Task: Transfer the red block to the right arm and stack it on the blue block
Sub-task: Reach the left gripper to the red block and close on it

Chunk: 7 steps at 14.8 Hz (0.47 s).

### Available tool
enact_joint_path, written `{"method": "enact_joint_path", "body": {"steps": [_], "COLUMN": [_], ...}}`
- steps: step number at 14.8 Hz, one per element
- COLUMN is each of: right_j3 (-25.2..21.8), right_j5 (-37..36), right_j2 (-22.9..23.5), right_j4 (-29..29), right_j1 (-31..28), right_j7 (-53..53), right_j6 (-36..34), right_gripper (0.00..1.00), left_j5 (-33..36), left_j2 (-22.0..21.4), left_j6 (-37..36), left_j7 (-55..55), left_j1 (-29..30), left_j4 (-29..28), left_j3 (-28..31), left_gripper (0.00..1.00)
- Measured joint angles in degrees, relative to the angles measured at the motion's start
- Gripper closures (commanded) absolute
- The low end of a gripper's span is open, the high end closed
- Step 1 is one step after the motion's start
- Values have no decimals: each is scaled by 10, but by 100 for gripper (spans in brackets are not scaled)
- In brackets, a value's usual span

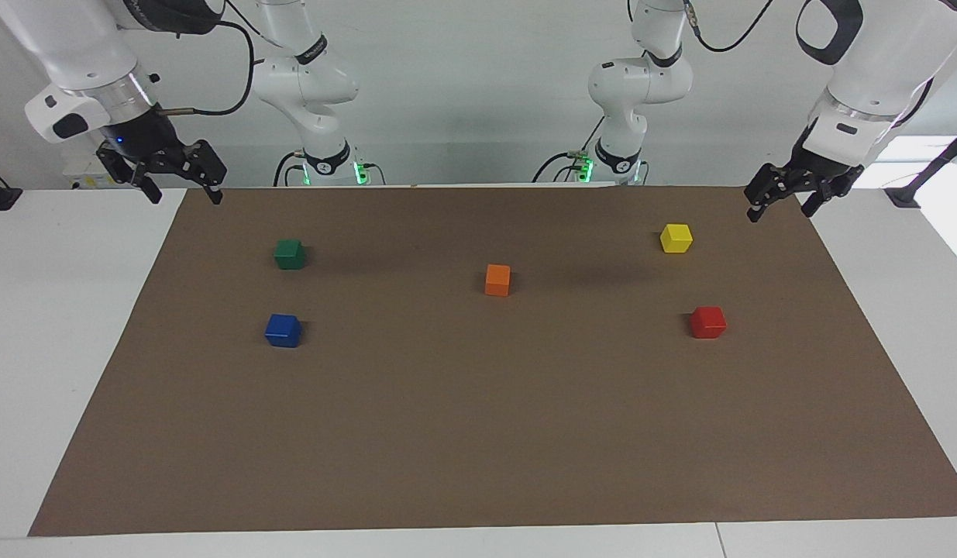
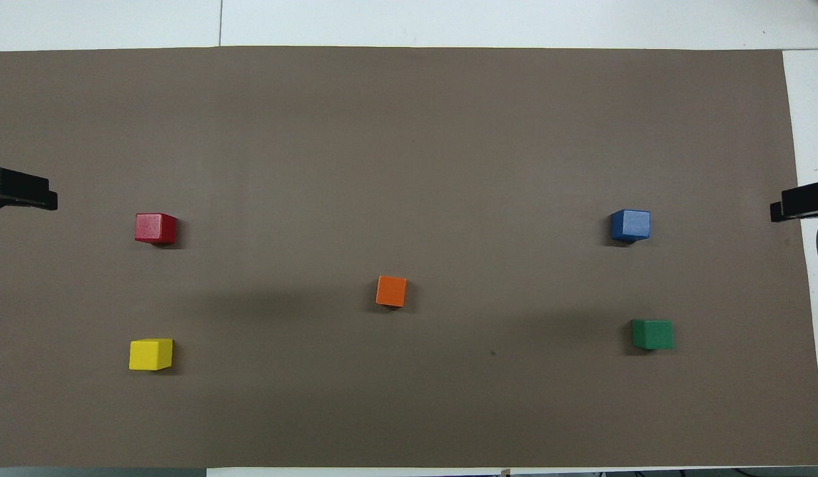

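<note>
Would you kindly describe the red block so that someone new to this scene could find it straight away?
Start at the brown mat covering the table and go to the left arm's end, where two cubes sit. The red block is the one farther from the robots; its neighbour, the yellow block, lies nearer to them. It is bright red, unlike the orange block mid-mat.

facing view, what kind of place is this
Most likely a robotics lab set up for manipulation trials: two white arms mounted at one table edge, a brown mat covering the table, and small coloured cubes spaced out on it, such as the red block and blue block.
</note>
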Motion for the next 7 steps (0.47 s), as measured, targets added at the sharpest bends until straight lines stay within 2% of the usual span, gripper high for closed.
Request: {"method": "enact_joint_path", "body": {"steps": [5,7], "right_j3": [0,0], "right_j5": [0,0], "right_j2": [0,0], "right_j4": [0,0], "right_j1": [0,0], "right_j7": [0,0], "right_j6": [0,0], "right_gripper": [0,0], "left_j5": [0,0], "left_j2": [-1,-6], "left_j6": [5,36], "left_j7": [-2,-3], "left_j1": [0,0], "left_j4": [-7,-31], "left_j3": [2,3], "left_gripper": [0,0]}}
